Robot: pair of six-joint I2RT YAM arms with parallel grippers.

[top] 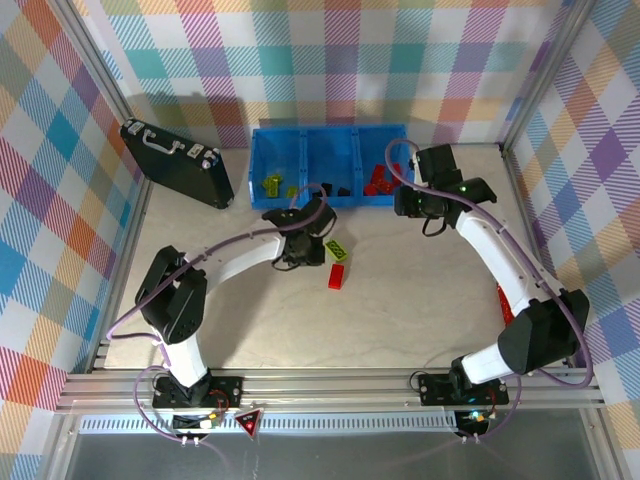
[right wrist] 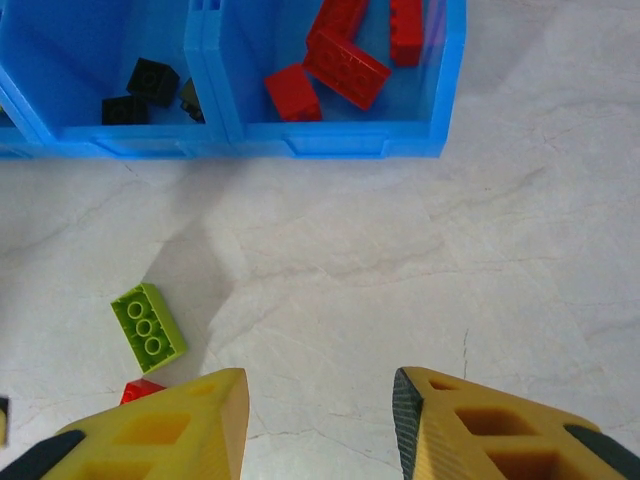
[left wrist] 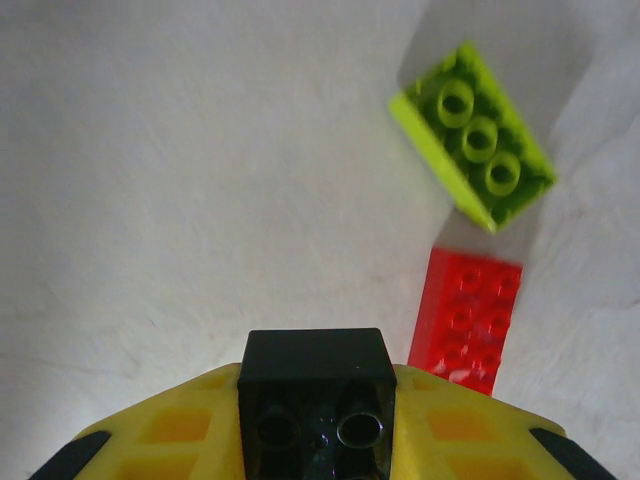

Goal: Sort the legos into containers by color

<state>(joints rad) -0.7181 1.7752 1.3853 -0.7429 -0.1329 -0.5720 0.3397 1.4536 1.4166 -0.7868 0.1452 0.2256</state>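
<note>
While the left gripper (left wrist: 316, 440) is clamped on a black lego brick (left wrist: 315, 365), a lime green brick (left wrist: 475, 135) and a red brick (left wrist: 465, 318) lie just beside each other on the pale table (left wrist: 150, 150) beyond it. The right gripper (right wrist: 320, 420) hangs with jaws apart and empty, near the blue bin (right wrist: 340, 140), whose compartments hold red bricks (right wrist: 345, 65), black bricks (right wrist: 150, 80) and lime bricks (top: 270, 183).

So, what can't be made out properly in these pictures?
Left wrist view: small black studded plastic brick runs off the bottom edge.
Right wrist view: a small red plastic brick sits mostly behind the right gripper; bright blue plastic bin cut by the left edge.
Top view: a red object half hidden by the right arm.
</note>
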